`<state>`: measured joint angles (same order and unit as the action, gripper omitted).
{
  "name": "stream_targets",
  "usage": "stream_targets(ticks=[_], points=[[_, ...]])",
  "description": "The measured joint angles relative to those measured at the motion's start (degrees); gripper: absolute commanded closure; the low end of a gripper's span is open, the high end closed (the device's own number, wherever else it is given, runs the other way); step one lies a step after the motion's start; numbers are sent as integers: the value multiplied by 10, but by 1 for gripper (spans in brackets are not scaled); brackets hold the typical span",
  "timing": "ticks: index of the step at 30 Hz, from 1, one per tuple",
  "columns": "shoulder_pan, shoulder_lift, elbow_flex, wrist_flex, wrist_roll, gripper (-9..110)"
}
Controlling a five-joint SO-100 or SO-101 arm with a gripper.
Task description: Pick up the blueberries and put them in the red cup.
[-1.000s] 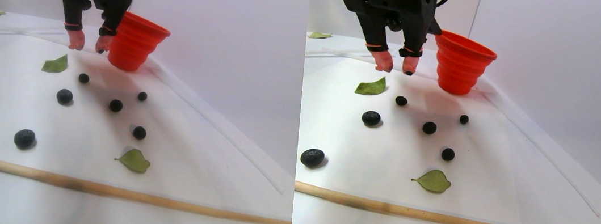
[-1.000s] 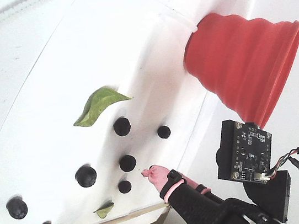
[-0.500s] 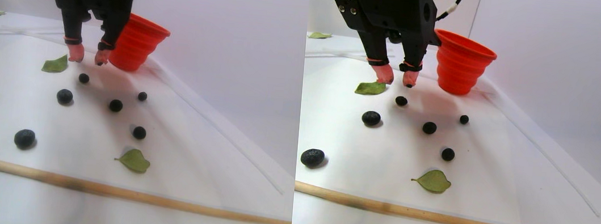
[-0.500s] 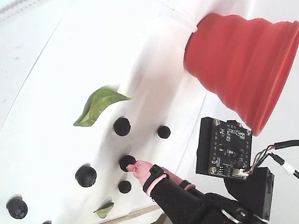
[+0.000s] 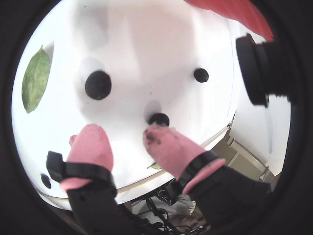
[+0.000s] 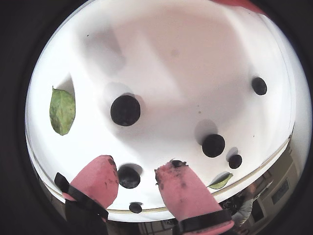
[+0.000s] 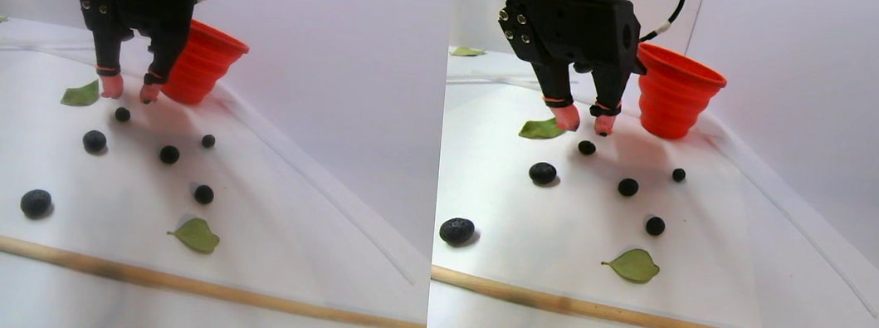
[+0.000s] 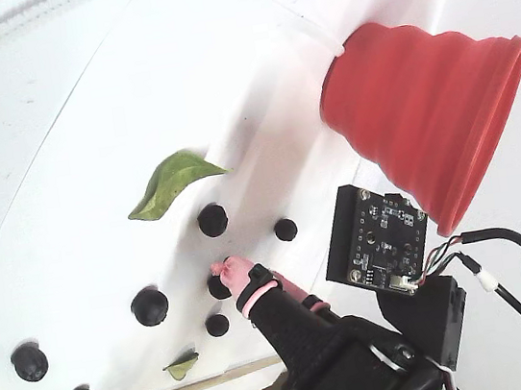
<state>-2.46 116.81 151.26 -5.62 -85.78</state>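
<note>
Several dark blueberries lie scattered on the white sheet, among them one [image 7: 123, 114] nearest the arm and one [image 7: 94, 141] further forward. The red cup [image 7: 202, 62] stands upright at the back, just right of the arm; it shows in the fixed view [image 8: 429, 113] too. My gripper [image 7: 129, 91] is open, and its pink fingertips hang just above and behind the nearest berry. In a wrist view that berry [image 6: 129, 176] lies on the sheet between the fingers [image 6: 100, 178], untouched. Nothing is held. In the fixed view one fingertip [image 8: 229, 269] partly covers a berry [image 8: 217, 286].
Two green leaves lie among the berries, one [image 7: 81, 94] left of the gripper and one [image 7: 197, 235] near the front. A wooden stick [image 7: 147, 277] runs along the sheet's front edge. A white wall rises behind and to the right.
The gripper has come down and forward from beside the cup's rim to just above the nearest berry. It stays open. The berries, leaves and cup have not moved.
</note>
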Motion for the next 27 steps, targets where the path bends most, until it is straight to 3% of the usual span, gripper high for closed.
stream_targets(ticks=[27], points=[[-13, -90, -47, -54, 19, 85]])
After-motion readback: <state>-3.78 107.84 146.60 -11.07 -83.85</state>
